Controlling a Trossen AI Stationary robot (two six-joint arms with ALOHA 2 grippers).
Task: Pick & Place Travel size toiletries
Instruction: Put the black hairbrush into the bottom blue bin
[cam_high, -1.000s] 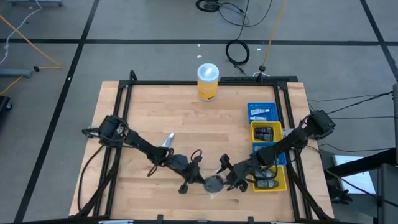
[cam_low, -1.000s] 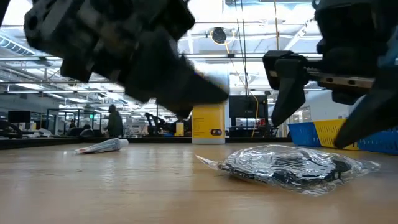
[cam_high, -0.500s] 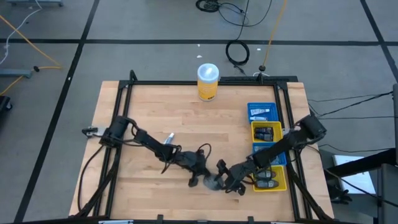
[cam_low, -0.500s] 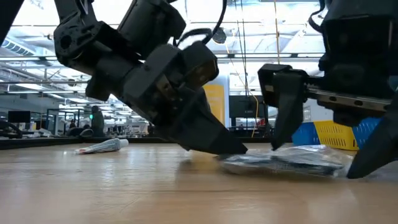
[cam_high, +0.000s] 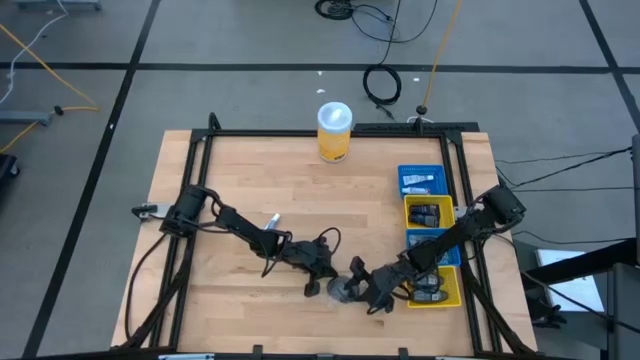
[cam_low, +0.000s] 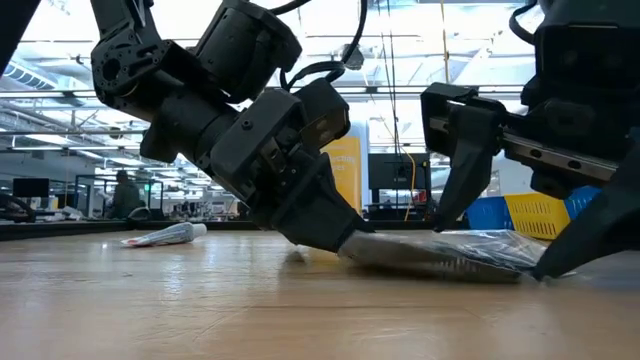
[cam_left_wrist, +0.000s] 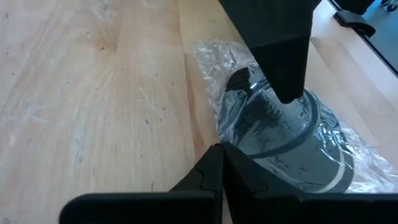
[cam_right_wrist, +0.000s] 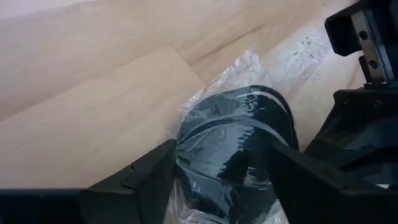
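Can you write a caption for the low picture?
Left pincer, shut, presses the plastic-wrapped item while the right pincer straddles it.

One tall yellow canister with a white lid (cam_high: 335, 131) stands on the wooden table (cam_high: 240, 190). Toward the table's near edge from the canister lie one small white-silver tube (cam_high: 271, 221) and one flat dark item sealed in clear crinkled plastic (cam_high: 344, 289). Four plastic bins sit beside the canister: two blue bins (cam_high: 420, 180) and two yellow bins (cam_high: 428, 212).
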